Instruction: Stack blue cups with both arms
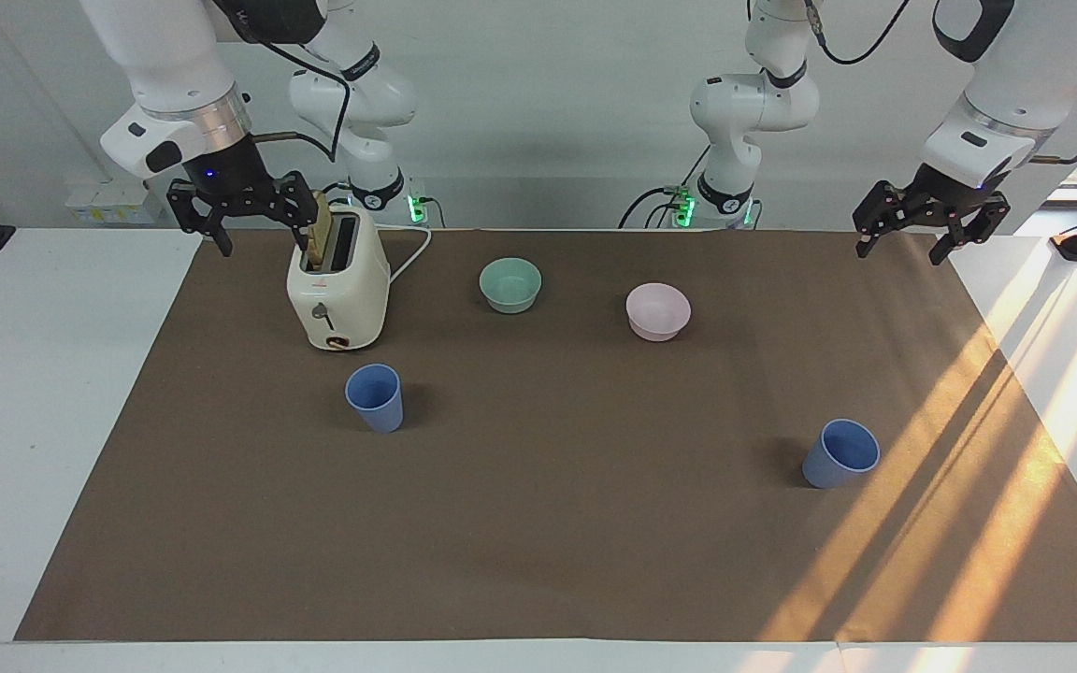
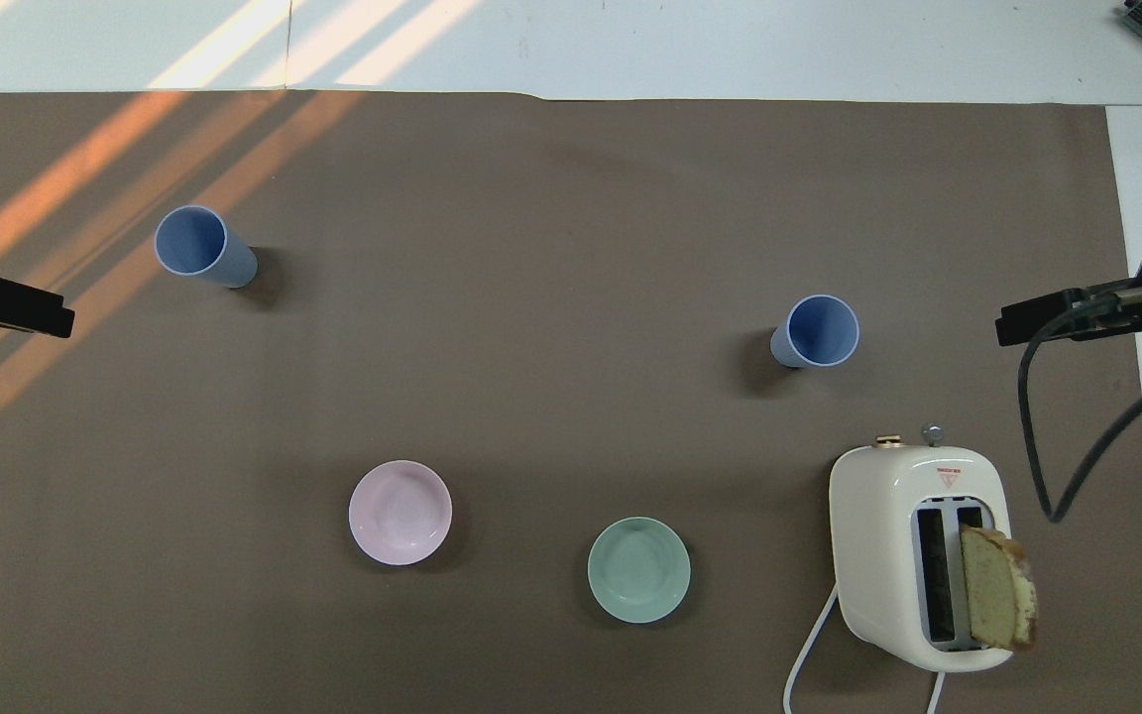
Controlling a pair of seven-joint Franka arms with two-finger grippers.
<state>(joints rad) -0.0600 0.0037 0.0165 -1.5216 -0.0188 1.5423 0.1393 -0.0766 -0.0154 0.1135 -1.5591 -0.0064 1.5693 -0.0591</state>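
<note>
Your left black gripper (image 1: 930,228) and right black gripper (image 1: 239,220) both hang spread wide, empty, cut off overhead. Two tapered matte periwinkle plastic cups (image 1: 375,396) (image 1: 840,452) stand upright, apart, at 9 and 3 o'clock.

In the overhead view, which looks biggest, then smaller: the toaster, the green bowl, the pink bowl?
1. toaster, clearly the biggest.
2. green bowl and pink bowl look about alike, so I won't rank them.
</note>
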